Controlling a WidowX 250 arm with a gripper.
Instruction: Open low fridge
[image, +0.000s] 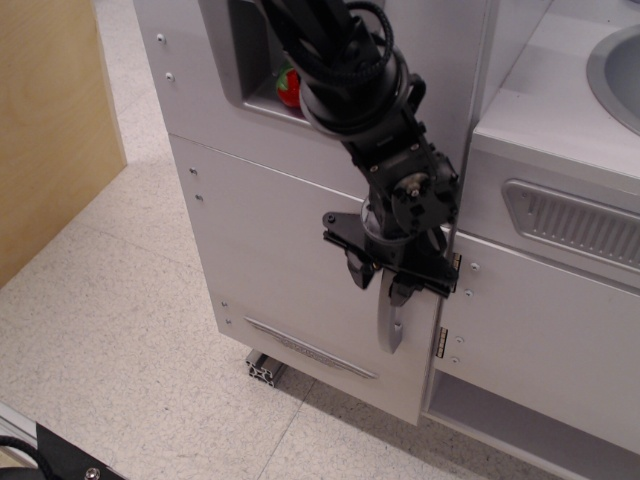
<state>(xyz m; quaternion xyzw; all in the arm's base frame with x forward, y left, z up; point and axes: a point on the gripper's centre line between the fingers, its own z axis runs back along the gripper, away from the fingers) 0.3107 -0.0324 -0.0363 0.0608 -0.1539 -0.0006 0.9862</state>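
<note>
The low fridge (270, 250) has a large pale grey-white door, standing closed, with a thin vent strip (310, 347) near its bottom. Its curved silver handle (388, 326) runs vertically along the door's right edge. My black gripper (379, 284) hangs from above, right at the upper part of the handle. One finger is on the handle's left and the other on its right, the left one still a small gap away from it. The top of the handle is hidden behind the gripper body.
Above is a grey door with a recessed window and a red strawberry (288, 87). To the right are a white panel (545, 330) with brass hinges (441, 342), a vent grille (575, 222) and a sink (615, 70). A wooden board (50, 120) stands at left.
</note>
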